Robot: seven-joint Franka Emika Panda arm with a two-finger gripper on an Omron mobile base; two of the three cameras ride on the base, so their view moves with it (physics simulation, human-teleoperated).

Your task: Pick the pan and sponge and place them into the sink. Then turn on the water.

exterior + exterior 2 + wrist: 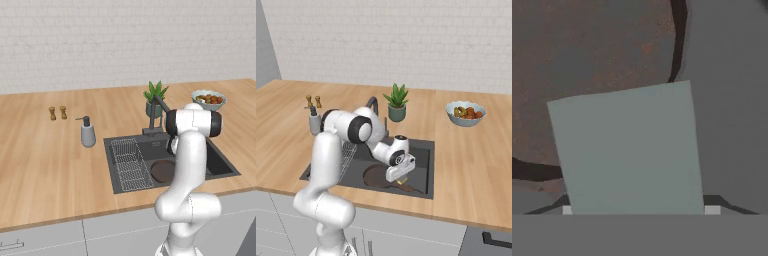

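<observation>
The pan [376, 176], round, shallow and dark brown, lies in the sink [423, 150] at lower centre. The sponge [401, 182], a small yellow block, sits between the fingers of the hand [400, 181], clamped wide on it just above the pan (release low, then lift straight). The surrounding table [476, 165] is matte wood.

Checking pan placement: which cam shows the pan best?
Right base view: the pan lies whole in the sink, handle visible. Left base view: arm hides half. Hand view: close brown blur.
</observation>
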